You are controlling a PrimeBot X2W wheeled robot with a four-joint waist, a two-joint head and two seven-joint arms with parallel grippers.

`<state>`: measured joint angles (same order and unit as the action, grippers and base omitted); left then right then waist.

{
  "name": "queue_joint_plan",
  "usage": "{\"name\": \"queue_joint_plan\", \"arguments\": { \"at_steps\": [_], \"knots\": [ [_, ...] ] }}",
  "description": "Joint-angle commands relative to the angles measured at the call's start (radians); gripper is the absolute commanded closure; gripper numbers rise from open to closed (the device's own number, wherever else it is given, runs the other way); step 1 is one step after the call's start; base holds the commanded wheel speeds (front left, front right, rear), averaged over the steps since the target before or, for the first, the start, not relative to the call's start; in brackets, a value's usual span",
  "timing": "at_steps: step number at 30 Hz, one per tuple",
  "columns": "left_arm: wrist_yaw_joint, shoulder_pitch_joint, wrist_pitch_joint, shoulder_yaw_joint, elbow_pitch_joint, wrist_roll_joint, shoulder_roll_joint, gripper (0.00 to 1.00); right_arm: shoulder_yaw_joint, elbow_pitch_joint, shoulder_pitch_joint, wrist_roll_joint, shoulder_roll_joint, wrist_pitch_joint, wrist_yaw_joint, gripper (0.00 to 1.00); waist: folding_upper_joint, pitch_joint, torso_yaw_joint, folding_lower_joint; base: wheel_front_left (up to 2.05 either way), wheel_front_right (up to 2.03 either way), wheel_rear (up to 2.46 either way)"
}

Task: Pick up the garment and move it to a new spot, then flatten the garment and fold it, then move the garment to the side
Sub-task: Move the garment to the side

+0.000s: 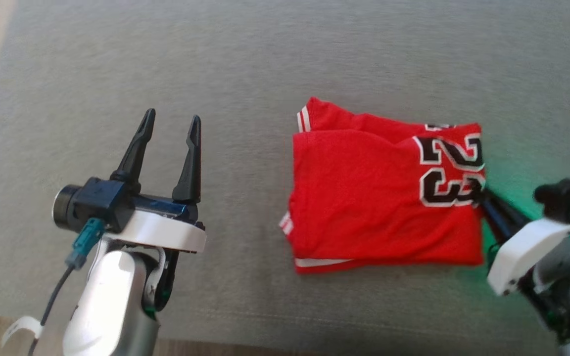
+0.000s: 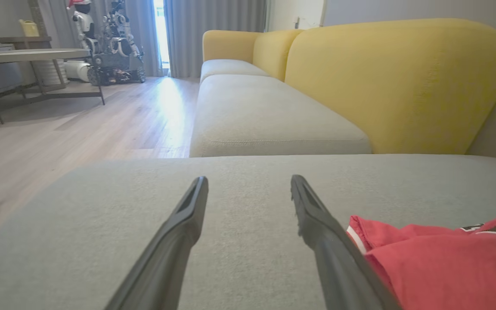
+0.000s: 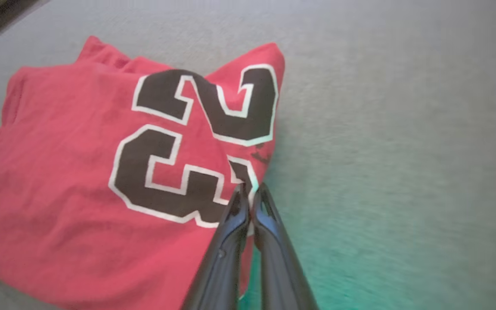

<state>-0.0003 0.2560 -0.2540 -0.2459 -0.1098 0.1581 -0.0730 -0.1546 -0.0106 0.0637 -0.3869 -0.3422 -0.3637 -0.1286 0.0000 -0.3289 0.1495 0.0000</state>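
Grey seat cushion point(image 1: 285, 59): stretching beneath the left gripper point(image 1: 173, 114) and the right gripper point(image 1: 479, 194), carrying the garment point(image 1: 364, 198) between them.
Yellow sofa backs point(image 2: 394, 86): rising well beyond the left gripper's fingertips, ahead and to their right in the left wrist view, behind paler seat pads point(image 2: 265, 116).
Wooden floor point(image 2: 80, 129): running off ahead and to the left of the left gripper, catching window light.
Table point(image 2: 28, 55): standing far ahead and left of the left gripper, on thin dark legs.
Garment: lying red and folded into a rough rectangle on the cushion, well apart from the left gripper on its right side, meeting the right gripper at the far edge; white trim peeking out at the corners facing the left gripper.
Black numerals point(image 3: 196, 142): edged in white, sitting on the top layer just ahead and left of the right gripper's tips in the right wrist view.
Left gripper: hovering over bare cushion, fingers spread wide apart, gripping nothing, pointing away from the robot.
Right gripper: reaching in from the garment's right side, fingers pressed together and pinching the cloth's edge beside the numerals, fabric puckering toward the tips.
Green glow point(image 3: 308, 267): tinting the cushion right beside the right gripper's fingers.
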Motion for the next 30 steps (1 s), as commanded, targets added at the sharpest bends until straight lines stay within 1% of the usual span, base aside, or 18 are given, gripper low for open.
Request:
{"name": "queue_joint_plan", "arguments": {
  "at_steps": [1,7,13,16,20,26,30],
  "knots": [
    [-0.002,0.029,-0.008,0.037,0.040,-0.012,-0.021,0.00,0.006,-0.041,0.040,0.009,-0.043,0.015,-0.002,1.00,0.0000,0.003,-0.060,0.0000,0.00,0.00,0.00],
    [-0.011,0.054,-0.008,0.035,0.051,-0.031,-0.041,0.00,0.053,-0.024,0.156,-0.003,-0.141,0.043,-0.002,1.00,0.0000,-0.029,-0.182,0.0000,0.00,0.00,0.00],
    [-0.022,0.099,-0.006,0.016,0.054,-0.048,-0.054,0.00,0.100,0.070,0.326,-0.055,-0.214,0.112,-0.002,1.00,0.0000,-0.082,-0.256,0.0000,0.00,0.00,0.00],
    [-0.028,0.121,-0.002,0.009,0.058,-0.052,-0.061,0.00,0.122,0.133,0.389,-0.085,-0.249,0.135,-0.002,1.00,0.0000,-0.115,-0.271,0.0000,0.00,0.00,0.00],
    [-0.029,0.144,0.000,0.002,0.067,-0.060,-0.066,0.00,0.160,0.194,0.430,-0.106,-0.305,0.152,-0.002,1.00,0.0000,-0.150,-0.278,0.0000,0.00,0.00,0.00],
    [-0.030,0.157,0.001,-0.004,0.078,-0.064,-0.078,0.00,0.231,0.227,0.443,-0.149,-0.352,0.168,-0.002,1.00,0.0000,-0.177,-0.288,0.0000,0.00,0.00,0.00],
    [-0.028,0.159,0.002,-0.005,0.083,-0.064,-0.084,0.00,0.260,0.229,0.435,-0.161,-0.367,0.168,-0.002,1.00,0.0000,-0.183,-0.295,0.0000,0.00,0.00,0.00]
  ]
}}
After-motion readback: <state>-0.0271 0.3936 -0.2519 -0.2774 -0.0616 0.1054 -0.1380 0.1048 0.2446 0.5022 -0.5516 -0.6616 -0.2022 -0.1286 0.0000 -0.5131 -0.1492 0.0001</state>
